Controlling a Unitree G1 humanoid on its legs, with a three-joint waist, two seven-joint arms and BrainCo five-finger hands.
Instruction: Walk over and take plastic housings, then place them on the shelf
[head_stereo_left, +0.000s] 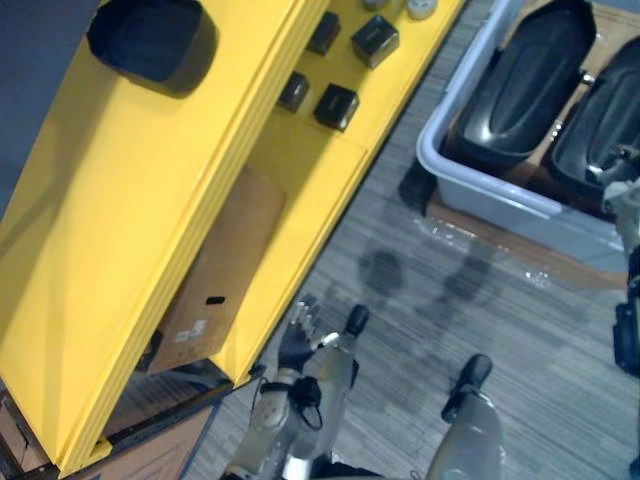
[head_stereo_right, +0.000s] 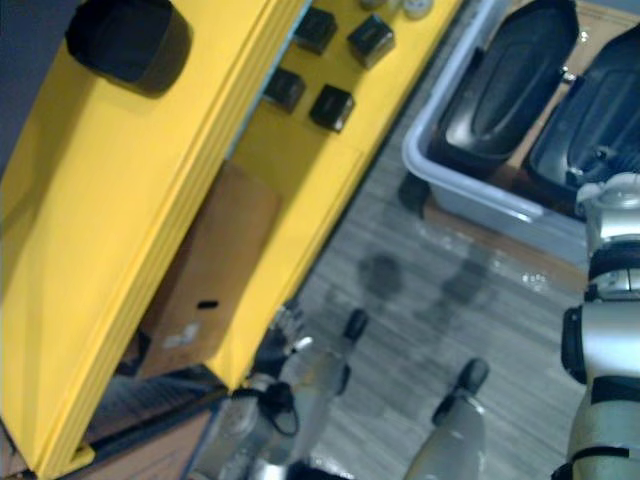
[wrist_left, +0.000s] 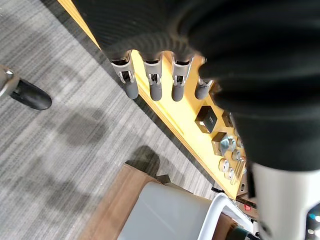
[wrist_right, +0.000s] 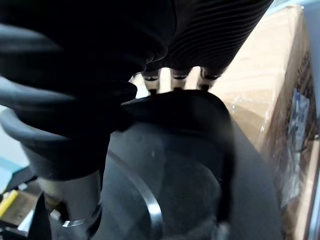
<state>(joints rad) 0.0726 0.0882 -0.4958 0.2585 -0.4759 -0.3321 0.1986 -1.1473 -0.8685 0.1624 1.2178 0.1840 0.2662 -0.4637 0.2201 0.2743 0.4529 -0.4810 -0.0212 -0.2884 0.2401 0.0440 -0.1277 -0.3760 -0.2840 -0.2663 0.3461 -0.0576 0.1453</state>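
Right hand (wrist_right: 180, 75) is at the grey bin (head_stereo_left: 478, 178), around 2 o'clock in the head view. Its fingers go over the rim of a black housing (wrist_right: 185, 170), but the tips are hidden behind that rim, so I can't tell if it's actually clamped on or not. A carton (wrist_right: 270, 90) shows just past that housing in the wrist view.

The bin housings (head_stereo_left: 525, 75) lie side by side in there, two of them, hollow sides up.

Left hand (head_stereo_left: 298, 345) hangs at 6 o'clock over the grey floor (head_stereo_left: 450, 330), fingers straight and loosely spread, holding nothing.

The yellow shelf (head_stereo_left: 120, 250) runs from 7 o'clock up to 12. There's a shelf housing (head_stereo_left: 150, 40) on its top level at 11 o'clock. The lower level has a few small black boxes (head_stereo_left: 337, 106) at 12 o'clock, well apart from that one. A cardboard box (head_stereo_left: 215, 280) sits tucked under the top level at about 8 o'clock.
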